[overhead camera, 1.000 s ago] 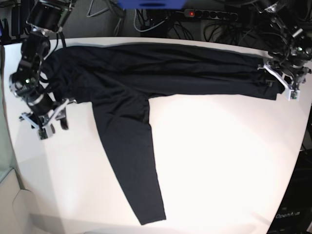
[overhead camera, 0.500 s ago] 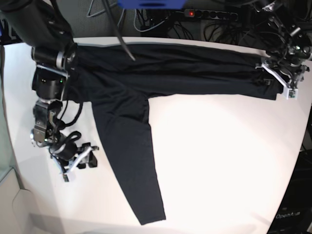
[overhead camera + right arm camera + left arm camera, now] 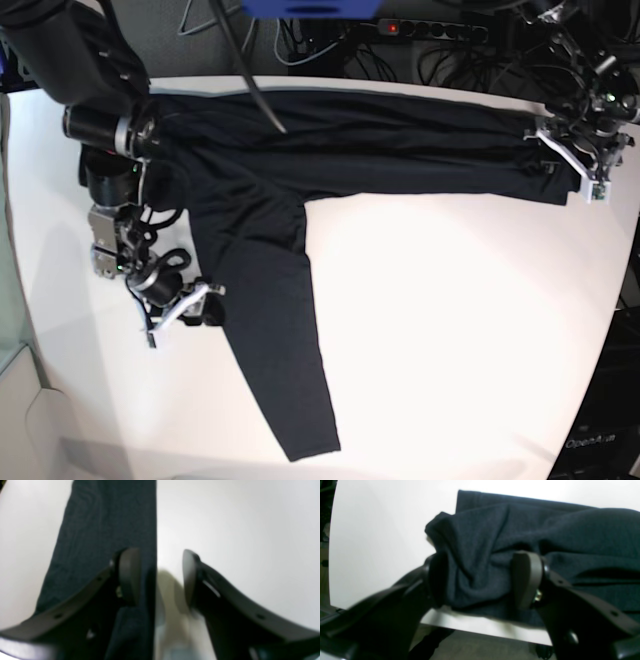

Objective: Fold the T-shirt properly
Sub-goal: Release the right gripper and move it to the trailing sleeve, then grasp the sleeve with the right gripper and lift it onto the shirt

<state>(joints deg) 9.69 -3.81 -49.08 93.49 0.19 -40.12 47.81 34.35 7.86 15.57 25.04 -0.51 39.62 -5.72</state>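
My right gripper (image 3: 190,312), jaws parted and empty, has swung down beside the thin charcoal long-sleeved T-shirt (image 3: 300,200)'s sleeve, ready to fold it, while my left gripper (image 3: 480,580) hangs open and empty above its bunched end.

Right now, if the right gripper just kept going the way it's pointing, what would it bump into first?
Probably the T-shirt: the right gripper is open over the sleeve's edge, one finger above cloth, the other above bare table. How high it hangs is unclear.
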